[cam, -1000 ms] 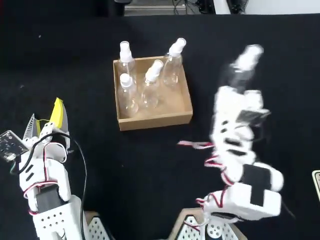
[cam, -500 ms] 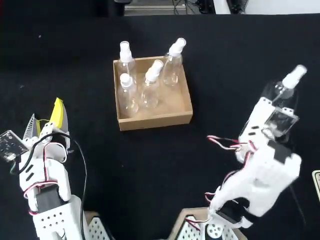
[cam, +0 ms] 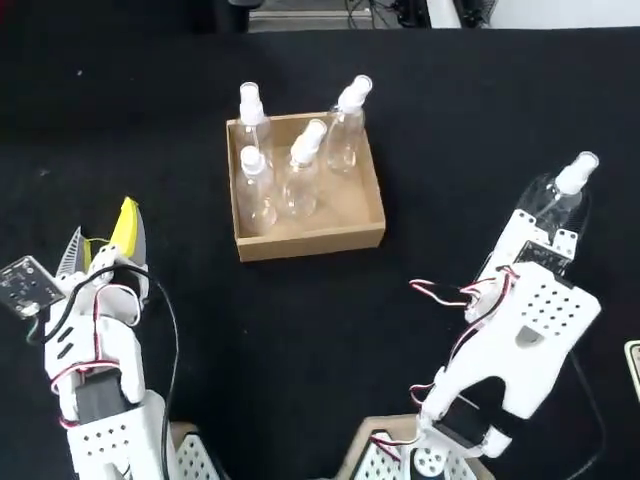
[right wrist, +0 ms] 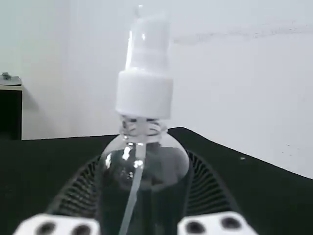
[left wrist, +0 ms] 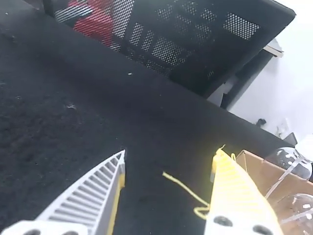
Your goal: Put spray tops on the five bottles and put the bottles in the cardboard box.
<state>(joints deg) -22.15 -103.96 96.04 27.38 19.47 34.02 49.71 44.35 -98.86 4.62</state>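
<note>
I have the fifth bottle (right wrist: 142,166) pinched in my right gripper (cam: 548,212), out at the right side of the table and well apart from the cardboard box (cam: 310,243). Its spray top (cam: 578,170) is on, though I can't tell whether it's fully seated. Four capped bottles (cam: 300,175) stand in the box. Next I'd carry this one over the bare corner and lower it upright. My left gripper (cam: 100,232) sits spread, holding nothing.

Capped bottle (right wrist: 142,166) between tool (right wrist: 142,196) fingers
</note>
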